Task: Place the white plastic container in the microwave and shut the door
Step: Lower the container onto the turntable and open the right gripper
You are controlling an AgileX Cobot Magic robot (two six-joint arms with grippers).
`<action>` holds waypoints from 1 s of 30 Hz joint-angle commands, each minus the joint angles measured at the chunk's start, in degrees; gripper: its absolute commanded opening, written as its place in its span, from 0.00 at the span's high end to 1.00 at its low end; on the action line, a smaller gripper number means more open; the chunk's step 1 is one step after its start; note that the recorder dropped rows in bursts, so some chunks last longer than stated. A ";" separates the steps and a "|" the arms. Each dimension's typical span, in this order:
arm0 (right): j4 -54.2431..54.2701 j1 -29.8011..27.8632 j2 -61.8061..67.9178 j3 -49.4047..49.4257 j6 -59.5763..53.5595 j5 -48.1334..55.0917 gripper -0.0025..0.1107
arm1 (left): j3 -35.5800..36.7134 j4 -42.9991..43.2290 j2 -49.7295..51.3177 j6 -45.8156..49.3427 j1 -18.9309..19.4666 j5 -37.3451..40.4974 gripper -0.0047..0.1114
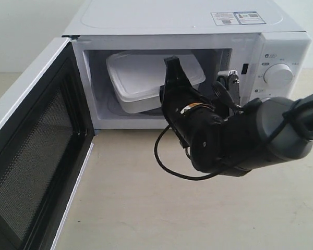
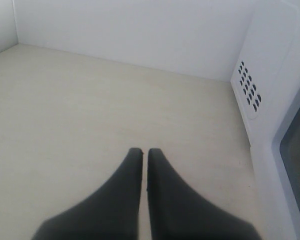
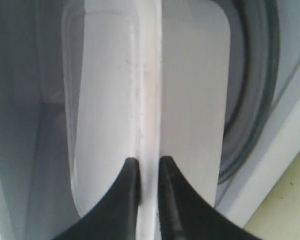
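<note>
Outside the exterior view, seen only from its own wrist camera: left gripper (image 2: pixel 144 152), black fingers (image 2: pixel 120 200) pressed almost together with only a thin slit between, holding nothing, poised above the pale table (image 2: pixel 90 100) near a vented white side panel (image 2: pixel 249 90). Far left in the exterior view: door (image 1: pixel 36 156) swung wide open, black inner frame and dark mesh window facing the room, hinged at the left edge of the microwave (image 1: pixel 172 21). Next, inside the open cavity: white plastic container (image 1: pixel 141 78), lid on, wholly within the opening, tilted, lid turned partly outward; contact with the cavity floor not clear. At the container's near right edge: right gripper (image 1: pixel 172 65), reaching in through the opening, narrowed to a small gap and clamped on the lid rim (image 3: pixel 149 100), one black finger (image 3: pixel 125 200) on each side of that raised ridge in the right wrist view. Further right, behind the gripper: bulky black and grey right arm (image 1: pixel 250 135), crossing in front of the microwave's lower right front, a black cable (image 1: pixel 156 151) looping down from it above the table. Far right: control panel (image 1: pixel 302 52) with one round white knob (image 1: pixel 278 74) in sight; on the microwave's top, towards the right, two stickers (image 1: pixel 237 18).
</note>
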 commanded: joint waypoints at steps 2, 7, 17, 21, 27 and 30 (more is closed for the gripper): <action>5.08 0.02 -0.03 -1.64 -5.48 -1.18 0.98 | 0.21 -0.20 -0.18 0.25 -0.29 -0.07 0.92; 7.89 0.02 0.39 -1.64 -8.91 -1.18 0.98 | 0.21 -0.20 -0.18 0.25 -0.29 -0.07 0.92; 6.62 0.02 2.84 -4.29 -8.78 -3.68 0.78 | 0.21 -0.20 -0.18 0.25 -0.29 -0.07 0.92; 7.18 -0.10 2.84 -4.29 -9.12 -3.82 0.59 | 0.21 -0.20 -0.18 0.25 -0.29 -0.07 0.92; 7.43 -0.10 2.73 -4.18 -9.12 -1.32 0.58 | 0.21 -0.20 -0.18 0.25 -0.29 -0.07 0.92; 7.12 0.01 2.00 -3.34 -9.12 1.04 0.58 | 0.21 -0.20 -0.18 0.25 -0.29 -0.07 0.92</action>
